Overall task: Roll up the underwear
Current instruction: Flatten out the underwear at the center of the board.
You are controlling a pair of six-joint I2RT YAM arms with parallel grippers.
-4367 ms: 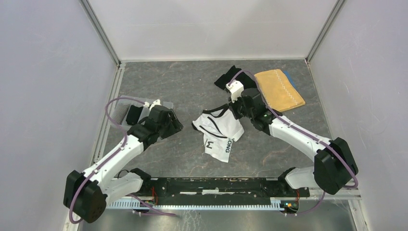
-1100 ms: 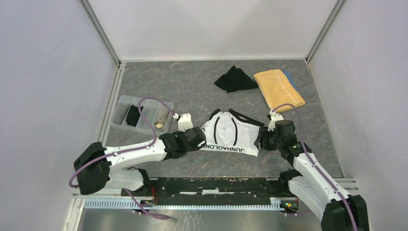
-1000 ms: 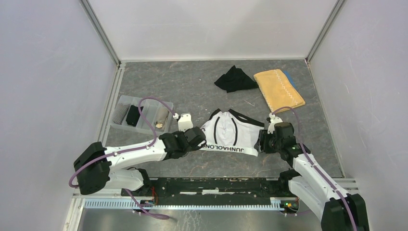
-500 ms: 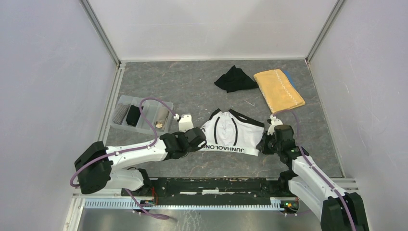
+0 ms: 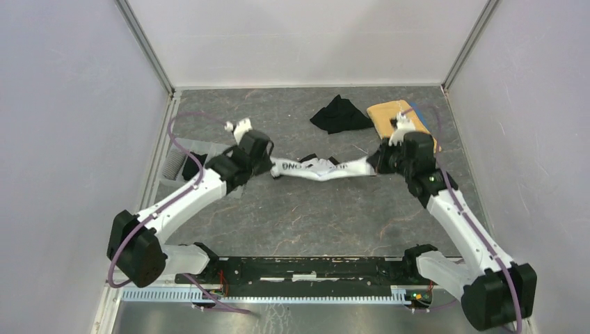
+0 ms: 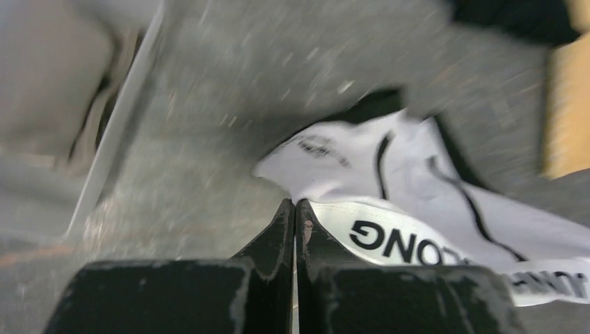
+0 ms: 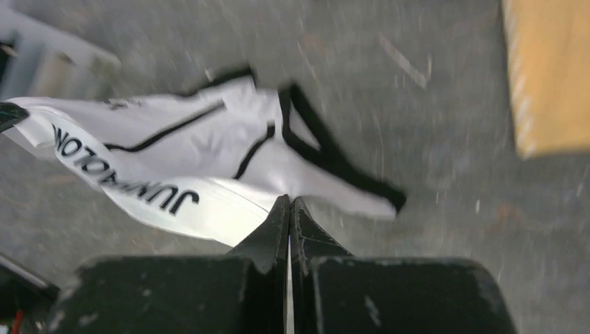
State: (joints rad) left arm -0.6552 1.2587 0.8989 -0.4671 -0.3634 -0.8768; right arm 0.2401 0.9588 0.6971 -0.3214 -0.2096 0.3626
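Observation:
A white underwear (image 5: 320,168) with black trim and a lettered waistband hangs stretched between both grippers above the middle of the table. My left gripper (image 5: 273,170) is shut on its left waistband end (image 6: 327,221). At the other end, my right gripper (image 5: 373,163) is shut on the waistband (image 7: 229,209). The garment sags a little in the middle. A black underwear (image 5: 339,115) lies crumpled at the back of the table, apart from both grippers.
A mustard-yellow towel (image 5: 381,115) lies at the back right, partly hidden by my right wrist. A clear divided tray (image 5: 182,167) with small rolled garments sits at the left, partly under my left arm. Metal frame rails (image 5: 156,174) border the table.
The right gripper closed on the waistband's right end. Both arms then lifted the white underwear off the table and carried it toward the back, pulled taut between them.

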